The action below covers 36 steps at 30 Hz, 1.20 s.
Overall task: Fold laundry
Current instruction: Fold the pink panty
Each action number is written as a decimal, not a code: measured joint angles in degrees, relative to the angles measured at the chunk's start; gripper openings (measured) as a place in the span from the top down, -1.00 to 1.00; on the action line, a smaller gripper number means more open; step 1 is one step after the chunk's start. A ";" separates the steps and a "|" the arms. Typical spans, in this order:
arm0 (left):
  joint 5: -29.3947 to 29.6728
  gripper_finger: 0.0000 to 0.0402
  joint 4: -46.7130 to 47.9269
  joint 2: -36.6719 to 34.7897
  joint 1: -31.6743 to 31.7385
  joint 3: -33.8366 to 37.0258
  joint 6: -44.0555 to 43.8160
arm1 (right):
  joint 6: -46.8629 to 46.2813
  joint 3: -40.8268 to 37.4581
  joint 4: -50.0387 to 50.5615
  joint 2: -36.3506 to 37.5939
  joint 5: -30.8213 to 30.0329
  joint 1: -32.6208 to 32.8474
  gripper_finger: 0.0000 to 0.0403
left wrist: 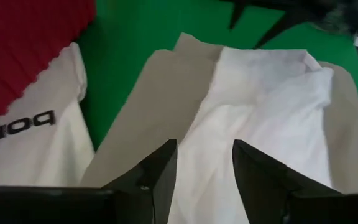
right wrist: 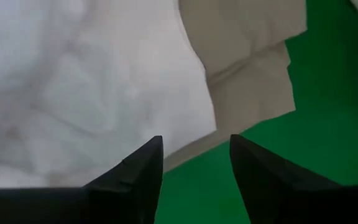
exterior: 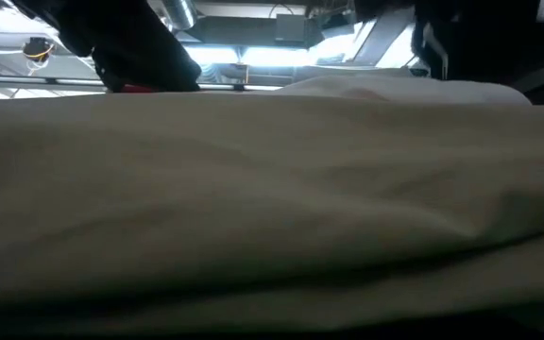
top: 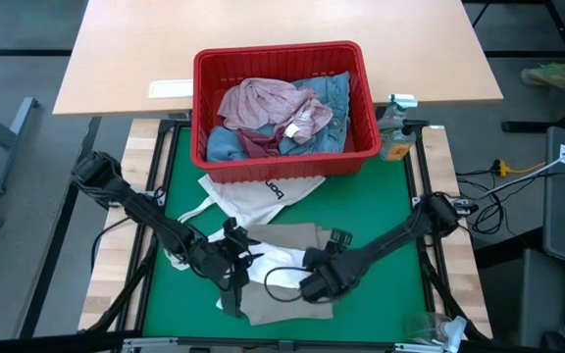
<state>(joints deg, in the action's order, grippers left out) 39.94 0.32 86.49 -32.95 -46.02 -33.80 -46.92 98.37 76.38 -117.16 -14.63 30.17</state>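
Beige trousers flat on green mat, near side, about as long as wide. Left gripper open over left end; right gripper open at right edge, equally close.

tote bag lettering: black letters on the white tote bag, reading about "pou" in the left wrist view, cut off at the frame edge
tote bag place: on the green mat, just in front of the red basket
other text: none readable
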 joint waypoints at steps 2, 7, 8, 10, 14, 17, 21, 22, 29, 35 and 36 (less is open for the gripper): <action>-0.78 0.28 0.01 -0.07 -0.20 0.00 -0.01 | 2.86 -0.51 -0.08 0.00 1.51 -1.27 0.08; -1.97 0.31 0.17 0.04 -0.87 0.00 -0.02 | 10.52 -0.66 -0.46 0.00 4.61 -4.73 0.08; -1.99 0.32 0.17 0.04 -0.99 0.00 -0.02 | 11.79 -0.66 -0.45 0.00 5.65 -5.48 0.08; -1.99 0.33 0.14 0.04 -1.25 0.00 -0.02 | 14.66 -0.66 -0.47 0.00 9.94 -6.97 0.08; -1.99 0.34 0.15 0.06 -1.75 0.00 -0.04 | 21.12 -0.66 -1.33 0.00 14.54 -9.13 0.08; -2.13 0.34 0.15 0.08 -1.77 0.00 -0.10 | 22.15 -0.66 -2.62 0.00 14.40 -10.29 0.08; -2.14 0.34 0.13 0.08 -1.77 0.00 -0.15 | 25.50 -0.66 -3.79 0.00 15.79 -11.26 0.08; -2.14 0.34 0.13 0.08 -1.75 0.00 -0.17 | 26.63 -0.66 -4.17 0.00 16.32 -11.47 0.08; -2.16 0.34 0.11 0.08 -1.75 0.00 -0.28 | 30.72 -0.66 -4.75 0.00 18.53 -11.55 0.08; -2.18 0.34 0.07 0.12 -1.77 0.00 -0.59 | 33.51 -0.65 -3.82 -1.19 20.16 -11.52 0.08; -2.18 0.34 0.08 0.12 -1.77 0.00 -0.59 | 33.63 -0.62 -3.66 -1.28 19.79 -11.52 0.08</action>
<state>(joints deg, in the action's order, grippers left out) 37.76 0.40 86.61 -34.72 -46.02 -34.39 -13.30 97.76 72.72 -118.45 5.16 18.65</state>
